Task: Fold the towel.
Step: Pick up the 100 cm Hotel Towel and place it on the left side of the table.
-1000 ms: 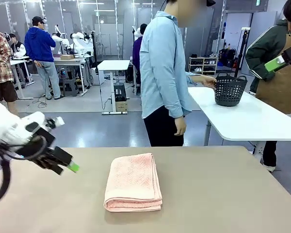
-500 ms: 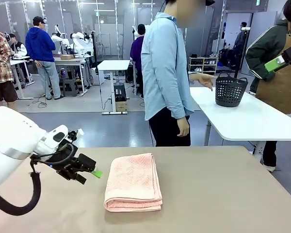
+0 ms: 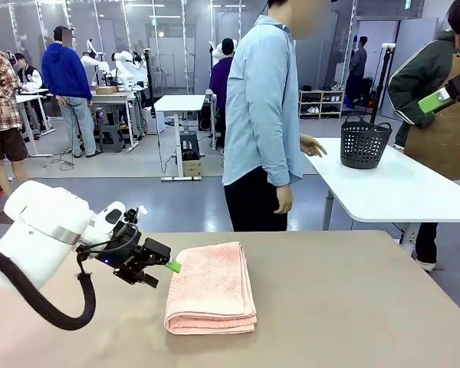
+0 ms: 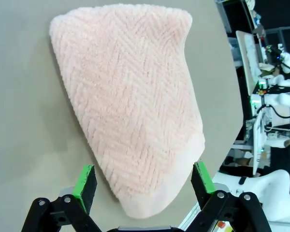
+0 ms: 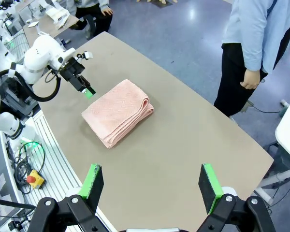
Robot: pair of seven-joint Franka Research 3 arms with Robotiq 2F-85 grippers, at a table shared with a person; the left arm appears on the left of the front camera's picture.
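Note:
The towel [image 3: 211, 287] lies folded into a thick pink rectangle at the middle of the tan table [image 3: 353, 307], its rounded fold toward me. My left gripper [image 3: 165, 270] hovers open at the towel's left far edge. In the left wrist view its green-padded fingers [image 4: 86, 180] straddle a corner of the towel [image 4: 130, 96] without touching it. My right gripper [image 5: 151, 181] is open and empty, high above the table, looking down on the towel [image 5: 117, 112] and the left gripper [image 5: 87, 91]. One of the right gripper's fingers [image 3: 435, 100] shows at the top right of the front view.
A person in a light blue shirt [image 3: 261, 115] stands at the table's far edge, one hand down, the other held out toward the basket. Behind, at the right, a white table [image 3: 391, 188] carries a black basket [image 3: 364, 142]. Bare tabletop lies right of the towel.
My left arm has swung rightward across the table until its gripper reached the towel's left edge. The person drew a hand back from the basket. The towel has not moved.

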